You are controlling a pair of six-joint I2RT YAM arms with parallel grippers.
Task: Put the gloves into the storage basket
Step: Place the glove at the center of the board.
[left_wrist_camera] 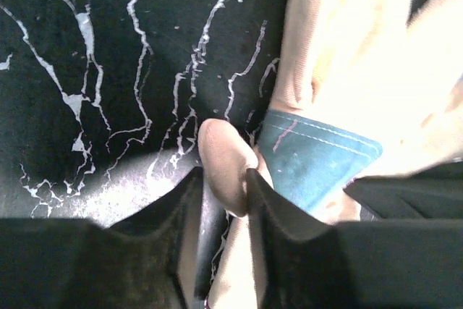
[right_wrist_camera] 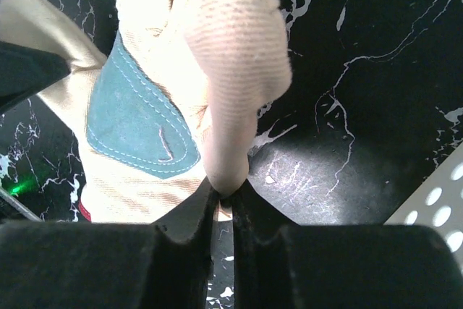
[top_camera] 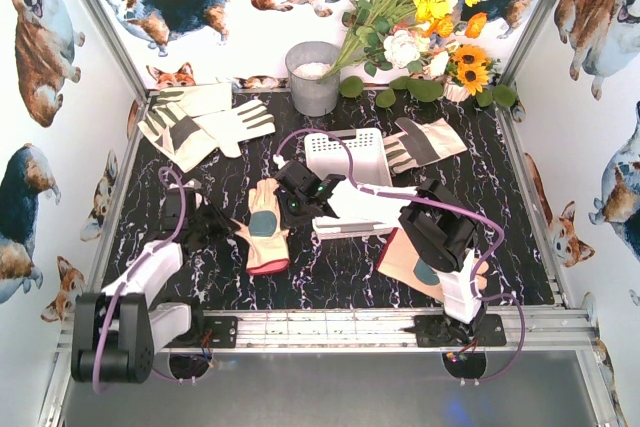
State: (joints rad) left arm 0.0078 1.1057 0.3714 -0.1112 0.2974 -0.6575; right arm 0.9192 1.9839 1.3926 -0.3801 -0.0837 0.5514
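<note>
**Inspector:** Count, please.

**Clerk:** One basket [top_camera: 340, 143], far middle of the bench [top_camera: 340, 277]. Three gloves lie singly. A heap [top_camera: 200, 122] at the far left holds at least two, but overlap prevents a firm count. One bucket [top_camera: 313, 77], one bunch of flowers [top_camera: 420, 7], two hands.

**Inspector:** Where are the single gloves?

**Clerk:** All are on the bench. The centre glove [top_camera: 265, 232] lies just left of the basket, between the hands. The right glove [top_camera: 425, 142] lies just beside the basket's right side. The near glove [top_camera: 400, 257] lies under the right arm.

**Inspector:** Anything obscured?

**Clerk:** The arm covers much of the near glove. The left wrist view washes out the centre glove's fingers. The right wrist view shows only a perforated corner of the basket.

**Inspector:** Materials?

**Clerk:** The centre glove is cream-peach with a stitched teal palm patch. The heap is whitish with grey patches. The basket is white slotted plastic, and the bench is black with white veins.

**Inspector:** Hands?

**Clerk:** The right hand [right_wrist_camera: 226, 197] is pressed nearly together, pinching the tip of one of the centre glove's fingers. The left hand [left_wrist_camera: 224, 186] flanks that glove's thumb and touches both sides. Whether it squeezes cannot be told.
</note>
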